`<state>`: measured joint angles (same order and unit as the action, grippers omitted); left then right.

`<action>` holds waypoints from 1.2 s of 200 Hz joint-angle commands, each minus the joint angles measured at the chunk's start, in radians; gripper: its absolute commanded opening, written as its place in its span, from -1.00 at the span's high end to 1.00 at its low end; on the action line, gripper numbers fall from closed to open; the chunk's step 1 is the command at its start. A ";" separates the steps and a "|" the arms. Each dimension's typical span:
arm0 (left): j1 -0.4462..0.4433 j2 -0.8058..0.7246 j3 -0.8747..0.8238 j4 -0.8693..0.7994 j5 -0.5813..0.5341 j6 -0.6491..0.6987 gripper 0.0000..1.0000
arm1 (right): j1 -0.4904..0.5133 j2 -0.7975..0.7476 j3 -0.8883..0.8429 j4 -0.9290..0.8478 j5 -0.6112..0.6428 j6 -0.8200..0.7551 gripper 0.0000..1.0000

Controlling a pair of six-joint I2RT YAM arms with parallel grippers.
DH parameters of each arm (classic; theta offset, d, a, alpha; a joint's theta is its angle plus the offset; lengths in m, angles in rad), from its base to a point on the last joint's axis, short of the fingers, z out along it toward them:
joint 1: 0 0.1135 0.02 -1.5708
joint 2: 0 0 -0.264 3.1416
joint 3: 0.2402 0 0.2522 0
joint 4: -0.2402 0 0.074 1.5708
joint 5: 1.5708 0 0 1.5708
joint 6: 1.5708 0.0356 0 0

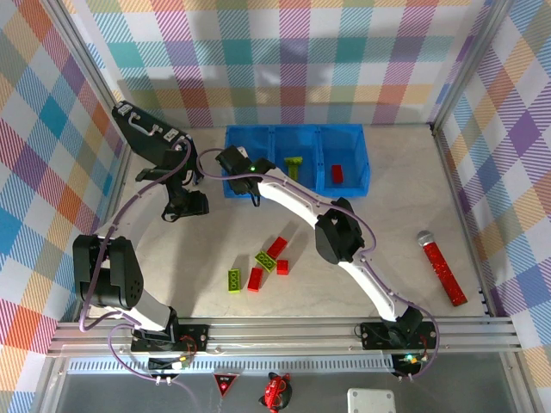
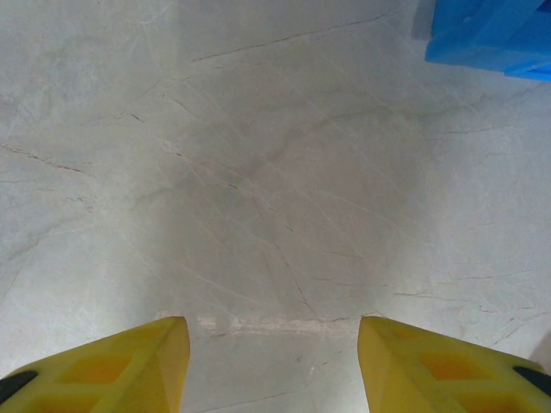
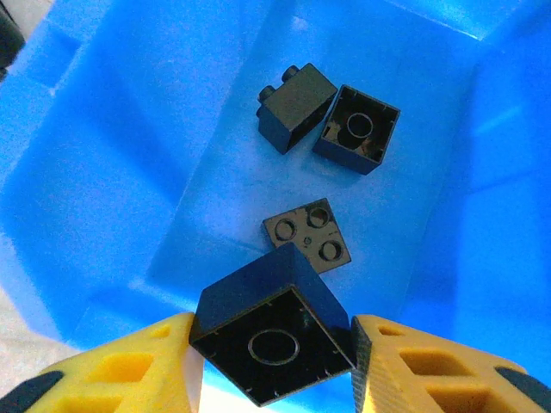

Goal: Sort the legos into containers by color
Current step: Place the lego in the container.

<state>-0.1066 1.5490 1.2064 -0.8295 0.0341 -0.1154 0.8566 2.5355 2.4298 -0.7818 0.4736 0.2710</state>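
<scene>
Right gripper (image 3: 274, 361) holds a black lego (image 3: 258, 314) above the blue tray's (image 1: 353, 138) left compartment.
Its jaws pinch the brick's sides, and three more black bricks (image 3: 307, 234) lie on that compartment's floor. A lime-green lego (image 1: 294, 163) sits in the middle compartment, a red lego (image 1: 337, 174) in the right. Loose legos (image 1: 258, 268) lie on the table (image 1: 198, 258) in front of the tray. The left gripper (image 2: 274, 361), jaws apart and empty, hangs just left of the tray.

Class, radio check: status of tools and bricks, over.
Right tool shut on black brick, over left compartment. Left tool open, empty. Five bricks loose on table. Nothing blocking.
</scene>
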 commanded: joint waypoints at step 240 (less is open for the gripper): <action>0.008 -0.035 -0.005 0.019 0.032 -0.004 -0.08 | -0.011 -0.169 -0.065 -0.259 -0.194 0.189 -0.09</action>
<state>-0.1066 1.5360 1.1992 -0.8082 0.0444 -0.1154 0.8501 2.4561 2.3932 -0.9356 0.3569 0.3847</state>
